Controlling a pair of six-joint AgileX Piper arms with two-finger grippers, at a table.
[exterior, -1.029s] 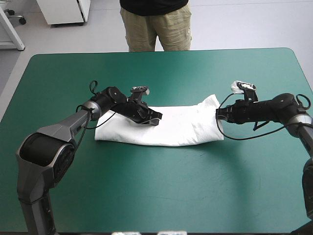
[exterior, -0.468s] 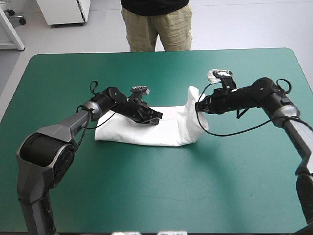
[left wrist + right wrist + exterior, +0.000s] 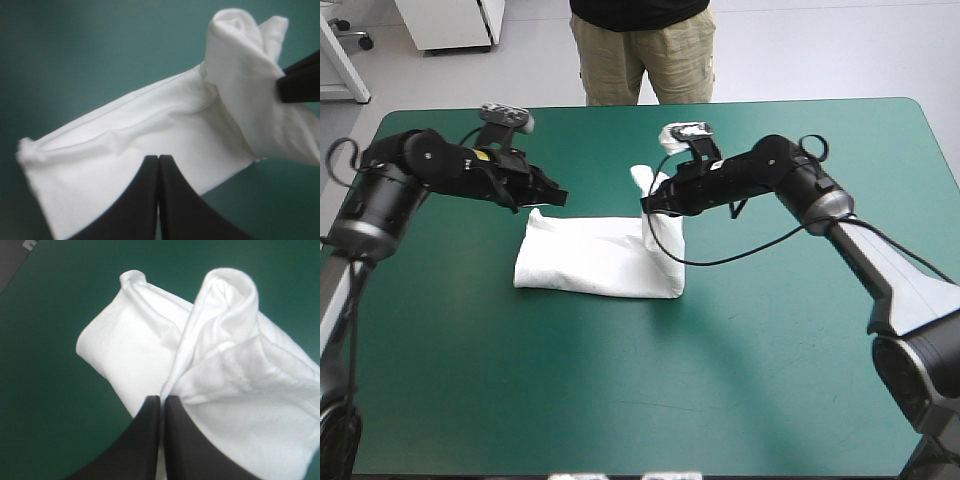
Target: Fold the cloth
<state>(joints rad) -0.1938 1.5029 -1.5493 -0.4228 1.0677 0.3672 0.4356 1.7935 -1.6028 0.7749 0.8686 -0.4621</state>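
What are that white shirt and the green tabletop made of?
The T-shirt looks like soft, matte white fabric, probably cotton: it droops and creases, with a stitched hem showing. The cover looks like a smooth teal-green sheet with faint sheen, maybe vinyl or rubber; I cannot tell which.

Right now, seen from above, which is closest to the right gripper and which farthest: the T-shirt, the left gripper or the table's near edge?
1. The T-shirt: raised end pinched in the right gripper.
2. The left gripper: to its left, by the T-shirt's other end.
3. The table's near edge: well behind, on the robot's side.
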